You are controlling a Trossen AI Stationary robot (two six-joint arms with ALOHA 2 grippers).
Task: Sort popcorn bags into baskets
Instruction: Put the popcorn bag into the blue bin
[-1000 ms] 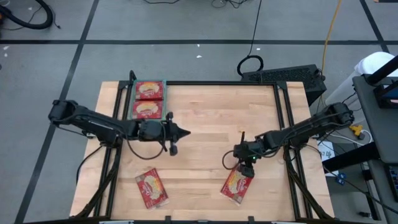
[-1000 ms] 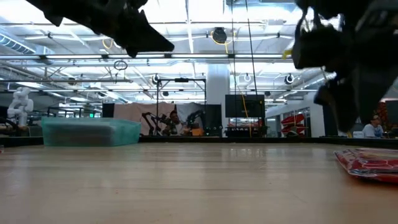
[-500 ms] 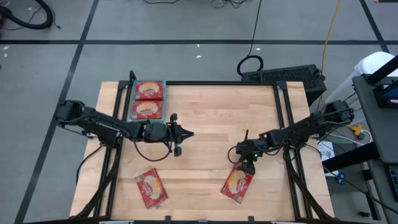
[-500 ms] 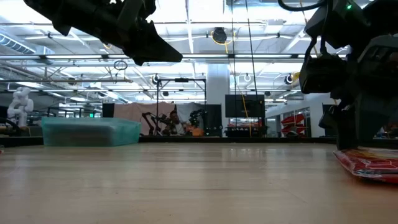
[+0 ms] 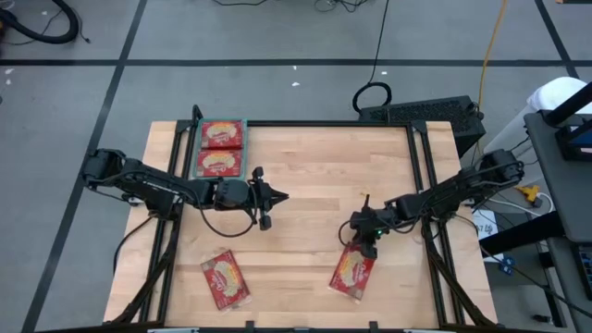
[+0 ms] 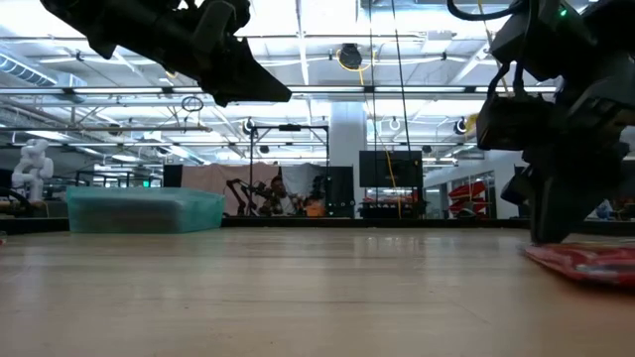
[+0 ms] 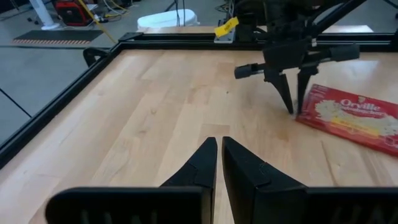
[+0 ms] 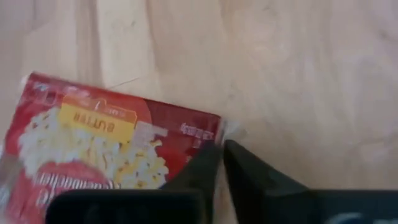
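Two pincers pressed together: right pincer (image 5: 363, 242) tips touching a red popcorn bag's (image 5: 353, 274) corner, left pincer (image 5: 280, 197) raised mid-table (image 5: 314, 176).

A: Open counter (image 5: 314, 176)?
B: Bare wood between both claws, passable.
A: Obstructions?
B: Teal tray (image 5: 195, 148) at the far left corner; two loose popcorn bags (image 5: 227, 280) (image 5: 353, 275) near the front edge; right claw (image 5: 363, 242) at one bag's corner.

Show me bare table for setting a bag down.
Free: the back right quarter of the table, and the front strip between the two loose bags. Crowded: the tray, holding two bags, and mid-table around the left gripper and right gripper.
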